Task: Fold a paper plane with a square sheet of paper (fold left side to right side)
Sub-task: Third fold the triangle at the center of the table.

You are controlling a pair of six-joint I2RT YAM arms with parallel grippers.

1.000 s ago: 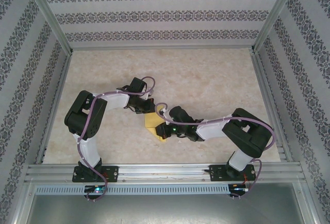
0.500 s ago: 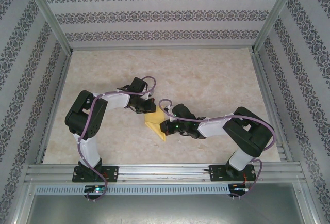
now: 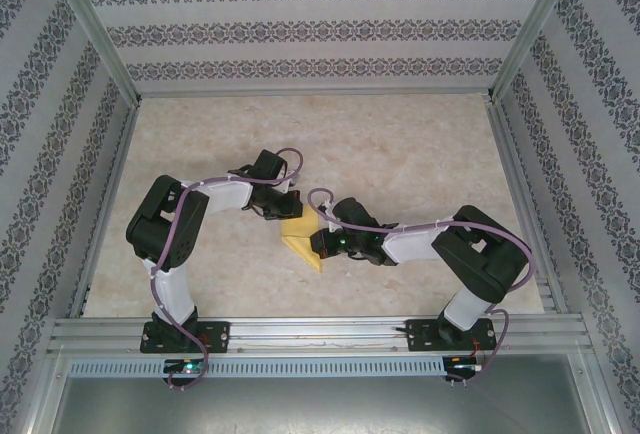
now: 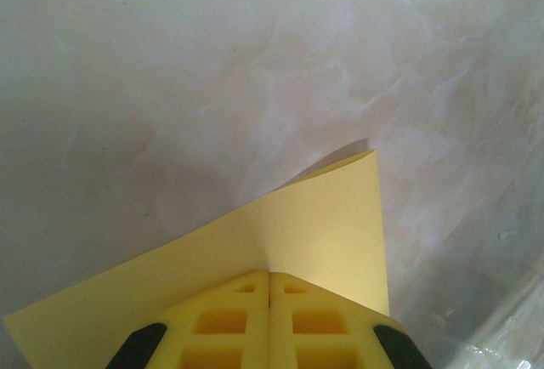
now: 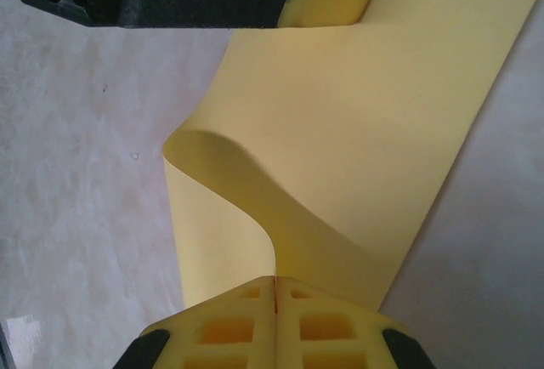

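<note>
I've got left gripper (image 4: 270, 288) and right gripper (image 5: 276, 292) pinched tight on the paper (image 3: 298, 238); it bulges between them; bare table (image 3: 400, 154) around.

sheet of paper (image 3: 298, 241) | yellow, folded, flap curling up | seemingly triangular | mid table (image 3: 400, 144)

A robotics test cell of the laboratory kind is shown rather than a home or shop. A small work surface with a marbled beige tabletop (image 3: 400, 144) is boxed in by an aluminium profile frame (image 3: 90, 24), and its back and side walls (image 3: 310, 29) are lined with striped ornamental wallpaper, as a staged backdrop. Along the near edge a slotted metal rail (image 3: 320, 332) is fitted, to which two black-and-white robot arms (image 3: 175, 244) are bolted side by side. Purple cables (image 3: 288, 159) are routed openly along the arms, and the same marbled surface is seen in both wrist views.
</note>
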